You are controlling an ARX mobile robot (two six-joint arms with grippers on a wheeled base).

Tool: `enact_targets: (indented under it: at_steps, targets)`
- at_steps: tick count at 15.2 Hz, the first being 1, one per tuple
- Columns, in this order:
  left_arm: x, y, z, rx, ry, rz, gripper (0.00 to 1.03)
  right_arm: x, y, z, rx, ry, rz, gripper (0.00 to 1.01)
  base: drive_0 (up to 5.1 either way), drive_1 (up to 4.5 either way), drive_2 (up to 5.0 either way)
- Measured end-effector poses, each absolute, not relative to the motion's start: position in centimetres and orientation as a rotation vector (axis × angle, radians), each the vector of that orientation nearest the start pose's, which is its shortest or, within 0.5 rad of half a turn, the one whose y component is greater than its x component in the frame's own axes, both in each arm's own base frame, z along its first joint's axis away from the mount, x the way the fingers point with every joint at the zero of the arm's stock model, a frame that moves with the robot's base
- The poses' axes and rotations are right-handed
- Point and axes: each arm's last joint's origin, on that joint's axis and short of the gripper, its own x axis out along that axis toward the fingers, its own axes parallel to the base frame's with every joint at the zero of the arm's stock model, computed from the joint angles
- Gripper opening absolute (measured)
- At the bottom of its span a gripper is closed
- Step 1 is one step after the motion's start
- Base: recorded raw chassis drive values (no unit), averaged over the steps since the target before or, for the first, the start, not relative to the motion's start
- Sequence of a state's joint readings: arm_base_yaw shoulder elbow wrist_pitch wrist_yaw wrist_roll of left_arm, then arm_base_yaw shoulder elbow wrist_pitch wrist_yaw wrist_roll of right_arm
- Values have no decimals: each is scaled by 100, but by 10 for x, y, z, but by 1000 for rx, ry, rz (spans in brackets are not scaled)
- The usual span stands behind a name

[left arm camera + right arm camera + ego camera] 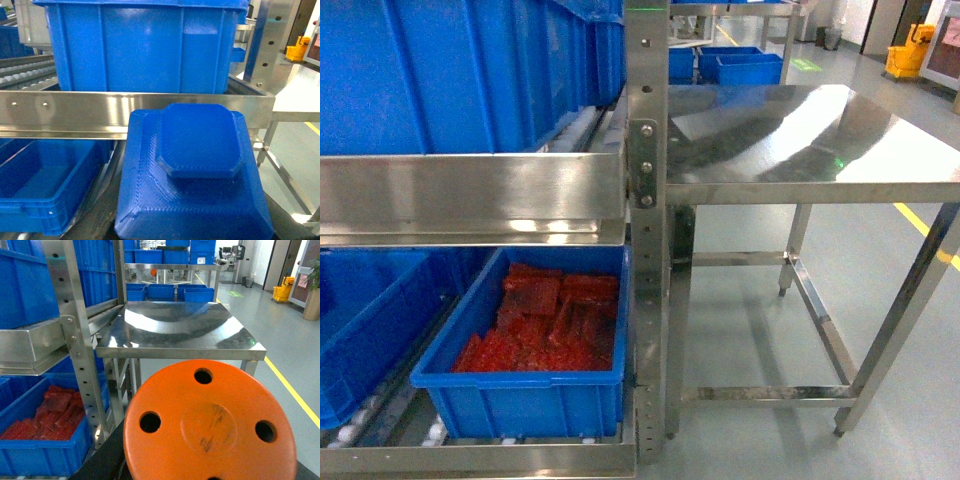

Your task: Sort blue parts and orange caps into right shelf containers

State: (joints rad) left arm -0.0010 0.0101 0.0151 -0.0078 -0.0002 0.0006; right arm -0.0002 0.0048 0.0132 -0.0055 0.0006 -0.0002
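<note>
A blue part (200, 165), square with a raised octagonal top, fills the lower left wrist view. My left gripper holds it, with only a dark finger (100, 220) showing beside it. It hangs in front of the shelf rail (75, 112), below a tall blue container (145, 45). A round orange cap (210, 425) with several holes fills the lower right wrist view. My right gripper is shut on it, a black finger (100, 460) at its left. Neither gripper shows in the head view.
A shelf with a steel upright (645, 200) carries a large blue container (450, 70) above. Below are a container of red pieces (520, 390) and another blue container (370, 330). A steel table (800, 140) stands to the right on grey floor.
</note>
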Motion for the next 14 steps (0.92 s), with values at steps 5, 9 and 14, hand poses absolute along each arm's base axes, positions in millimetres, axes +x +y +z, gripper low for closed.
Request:
enact_targets:
  at_steps: [5, 9, 14]
  targets:
    - [97, 0, 167, 1, 2, -1, 43, 97, 0, 167, 0, -4, 0, 45, -501, 236, 236]
    - [97, 0, 167, 1, 2, -1, 43, 97, 0, 167, -1, -4, 0, 45, -501, 236, 236]
    - [97, 0, 167, 1, 2, -1, 43, 97, 0, 167, -1, -3, 0, 45, -500, 239, 239]
